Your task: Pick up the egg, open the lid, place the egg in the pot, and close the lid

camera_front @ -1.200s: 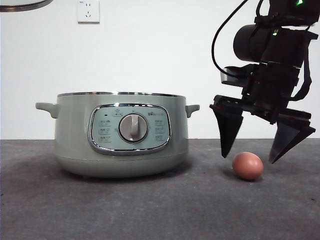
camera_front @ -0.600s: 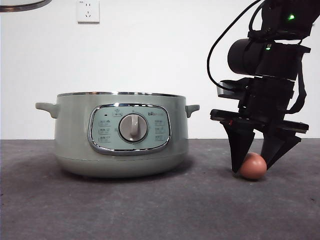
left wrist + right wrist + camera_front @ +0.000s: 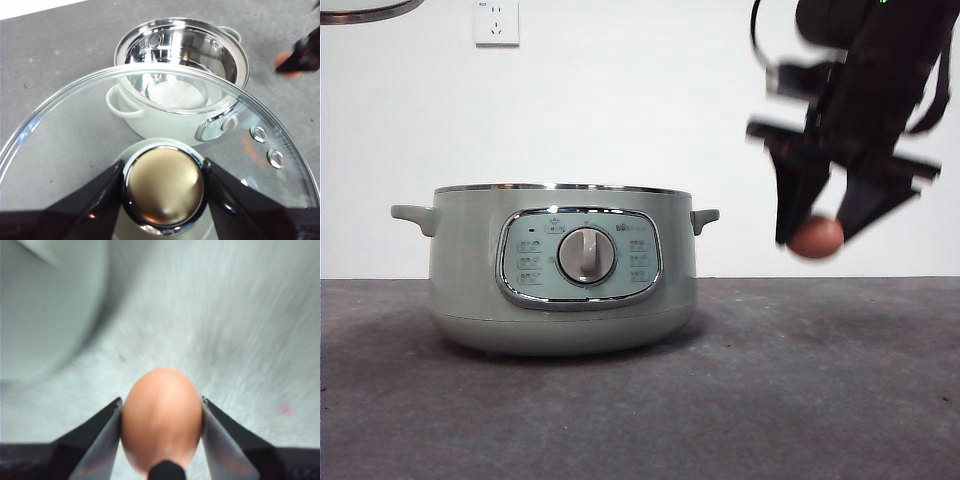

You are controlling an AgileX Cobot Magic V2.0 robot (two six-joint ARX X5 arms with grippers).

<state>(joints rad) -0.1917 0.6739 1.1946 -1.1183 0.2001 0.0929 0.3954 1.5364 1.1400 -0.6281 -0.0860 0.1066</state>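
Right tool [image 3: 817, 232] pinching the egg [image 3: 816, 237] at right of front view, above the counter [image 3: 640, 400], left tool [image 3: 162, 187] clamping the lid [image 3: 75, 125] knob above and to the left of the open pot [image 3: 182, 80], seen only in left wrist view

One egg [image 3: 817, 238] is counted, and one pot [image 3: 563, 268] with two side handles, one silver dial [image 3: 586, 255] and one control panel. One glass lid [image 3: 90, 115] with a single knob [image 3: 164, 186] is seen. Two claws are counted, the left claw [image 3: 164, 200] and the right claw [image 3: 161, 430], each with two black jaws. One wall socket [image 3: 497, 22] is seen, and one grey surface [image 3: 640, 410].
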